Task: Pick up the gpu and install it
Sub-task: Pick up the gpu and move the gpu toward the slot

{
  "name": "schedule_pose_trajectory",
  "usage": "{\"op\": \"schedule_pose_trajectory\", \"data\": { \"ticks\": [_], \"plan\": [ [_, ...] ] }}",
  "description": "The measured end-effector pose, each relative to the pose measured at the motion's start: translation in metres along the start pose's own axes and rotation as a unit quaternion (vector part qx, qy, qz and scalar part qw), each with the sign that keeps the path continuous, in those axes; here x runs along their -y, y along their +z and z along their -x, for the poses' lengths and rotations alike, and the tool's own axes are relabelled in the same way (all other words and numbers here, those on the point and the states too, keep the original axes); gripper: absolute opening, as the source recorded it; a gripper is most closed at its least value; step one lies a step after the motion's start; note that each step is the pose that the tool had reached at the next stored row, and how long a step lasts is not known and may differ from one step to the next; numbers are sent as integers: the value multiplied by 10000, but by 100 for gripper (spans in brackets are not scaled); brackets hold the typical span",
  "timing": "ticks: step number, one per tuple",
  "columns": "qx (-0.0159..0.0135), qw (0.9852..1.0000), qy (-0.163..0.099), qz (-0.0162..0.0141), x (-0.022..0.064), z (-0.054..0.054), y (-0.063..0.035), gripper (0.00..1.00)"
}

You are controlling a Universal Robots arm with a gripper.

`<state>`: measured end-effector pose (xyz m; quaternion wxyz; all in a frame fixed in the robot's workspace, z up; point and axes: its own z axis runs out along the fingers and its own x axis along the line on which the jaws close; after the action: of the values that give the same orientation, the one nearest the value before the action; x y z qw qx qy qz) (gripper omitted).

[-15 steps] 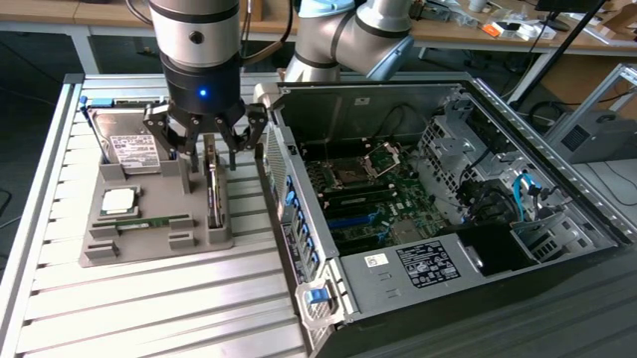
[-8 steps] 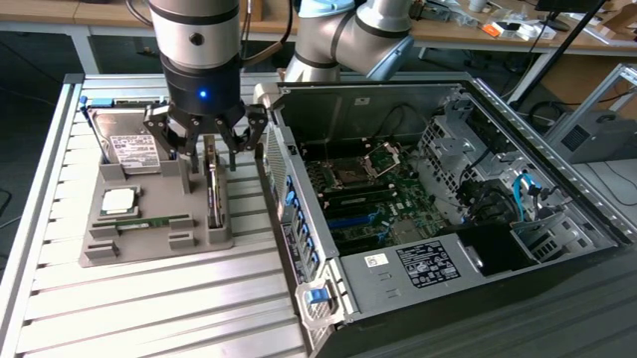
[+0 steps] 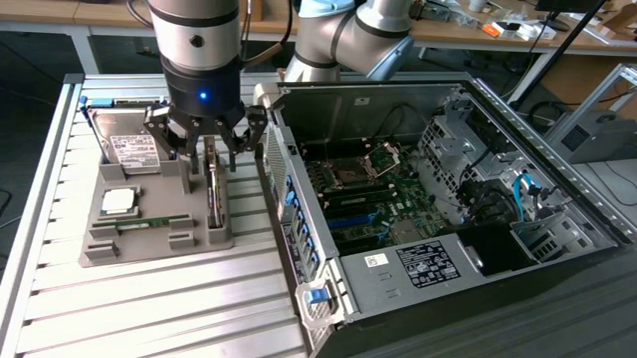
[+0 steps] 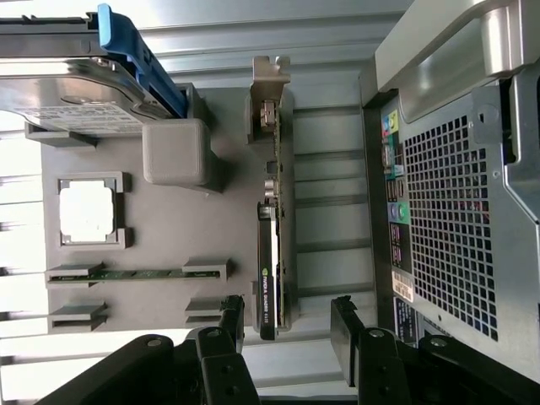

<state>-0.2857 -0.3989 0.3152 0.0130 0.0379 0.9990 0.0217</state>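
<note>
The gpu [image 3: 214,190] stands on its long edge in a slot of the grey holder tray [image 3: 149,250], a thin dark card with a metal bracket at one end. My gripper [image 3: 211,153] hangs directly over the card's near end, open, one finger on each side of the card and neither touching it. In the wrist view the gpu [image 4: 272,245] runs away from the gripper [image 4: 288,322], its near end lying between the two black fingers [image 4: 229,319]. The open computer case [image 3: 448,201] with its motherboard [image 3: 363,198] lies at the exterior view's right.
On the same tray sit a silver hard drive [image 3: 134,145] in a blue-trimmed carrier, a processor [image 3: 119,200] and a green RAM stick [image 3: 149,221]. The case's rear panel [image 4: 456,211] stands close beside the card. The tray rests on a ribbed metal table [image 3: 159,313].
</note>
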Motion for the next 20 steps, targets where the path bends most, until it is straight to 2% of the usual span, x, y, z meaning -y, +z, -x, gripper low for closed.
{"op": "schedule_pose_trajectory", "data": {
  "ticks": [20],
  "plan": [
    [0,10000,0,0,2,-1,53,54]
  ]
}}
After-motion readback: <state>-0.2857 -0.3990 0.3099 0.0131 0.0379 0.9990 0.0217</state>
